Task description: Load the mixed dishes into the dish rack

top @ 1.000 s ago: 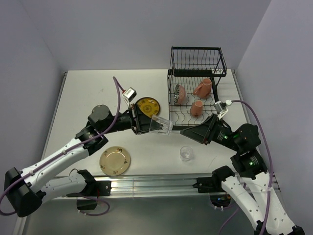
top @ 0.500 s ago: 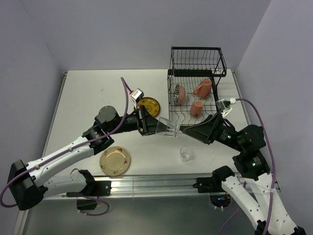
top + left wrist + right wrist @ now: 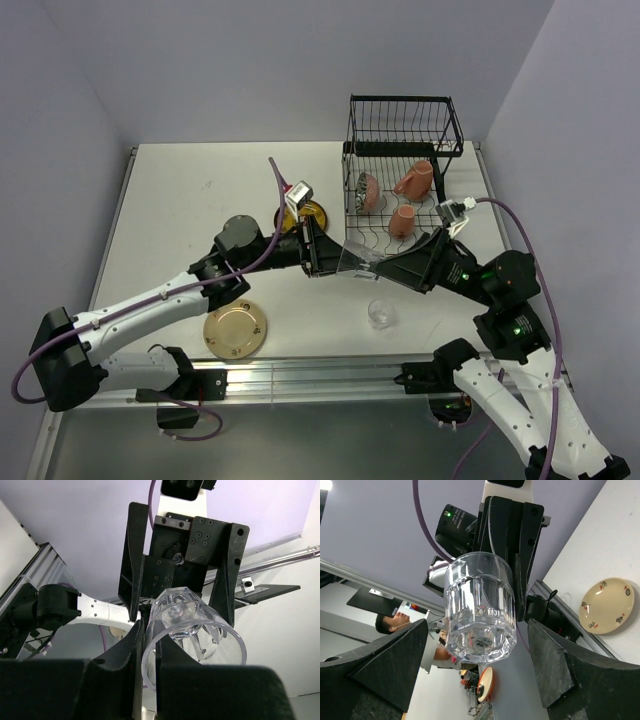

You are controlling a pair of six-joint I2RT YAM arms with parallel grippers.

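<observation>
My left gripper (image 3: pixel 345 258) is shut on the rim wall of a clear glass (image 3: pixel 362 258), held sideways in the air with its base pointing right. In the left wrist view one finger (image 3: pixel 132 645) is outside the glass (image 3: pixel 192 630) and one inside. My right gripper (image 3: pixel 392 266) is open, its fingers (image 3: pixel 560 665) either side of the glass base (image 3: pixel 480 610), not touching. The black wire dish rack (image 3: pixel 400 130) holds two orange-pink mugs (image 3: pixel 413 180) and a dark patterned bowl (image 3: pixel 366 190). A second glass (image 3: pixel 380 313), a tan plate (image 3: pixel 236 329) and a yellow plate (image 3: pixel 310 211) are on the table.
The left arm crosses over the yellow plate and hides part of it. The tan plate also shows in the right wrist view (image 3: pixel 606 605). The rack stands at the far right against the back wall.
My left arm has carried the glass to the right, up to the right gripper. The right gripper now stands open around the glass base.
</observation>
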